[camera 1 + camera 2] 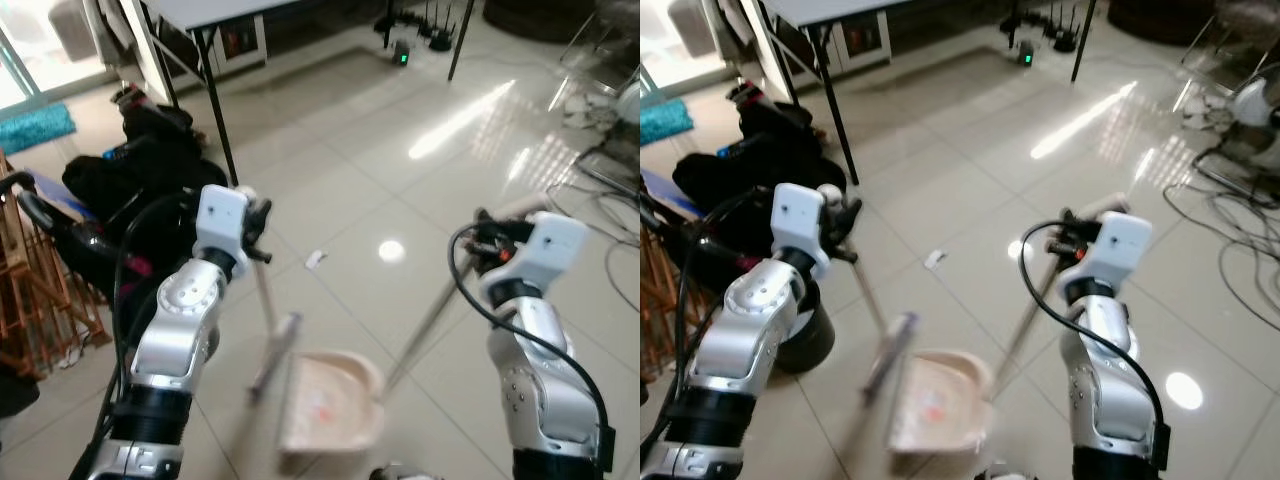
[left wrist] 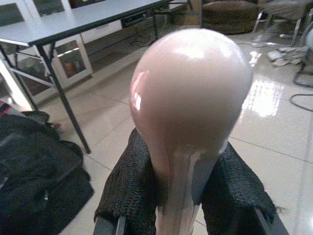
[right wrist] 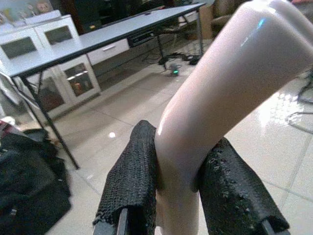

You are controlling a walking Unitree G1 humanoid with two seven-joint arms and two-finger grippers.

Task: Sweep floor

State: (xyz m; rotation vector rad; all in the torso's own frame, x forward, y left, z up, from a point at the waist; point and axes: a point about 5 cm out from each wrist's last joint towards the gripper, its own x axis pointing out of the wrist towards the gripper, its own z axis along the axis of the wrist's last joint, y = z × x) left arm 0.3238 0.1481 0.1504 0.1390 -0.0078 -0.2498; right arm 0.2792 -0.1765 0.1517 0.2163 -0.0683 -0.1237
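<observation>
The left gripper (image 2: 178,196) is squeezing its black fingers (image 2: 129,191) around the pale rounded handle of the broom (image 1: 270,335), whose blurred head is hanging over the tiled floor (image 1: 400,190) just at nine o'clock of the dustpan (image 1: 330,405). The right gripper (image 3: 178,188) is clamping the dustpan's long pale handle (image 3: 220,93) between its fingers (image 3: 232,191), with the pan sitting on the floor between the two arms. A small white scrap (image 1: 315,260) is lying on the tiles at twelve o'clock of the pan (well apart from it), and a black bag (image 1: 130,180) is slumping beside the table leg (image 1: 220,120) at ten o'clock.
</observation>
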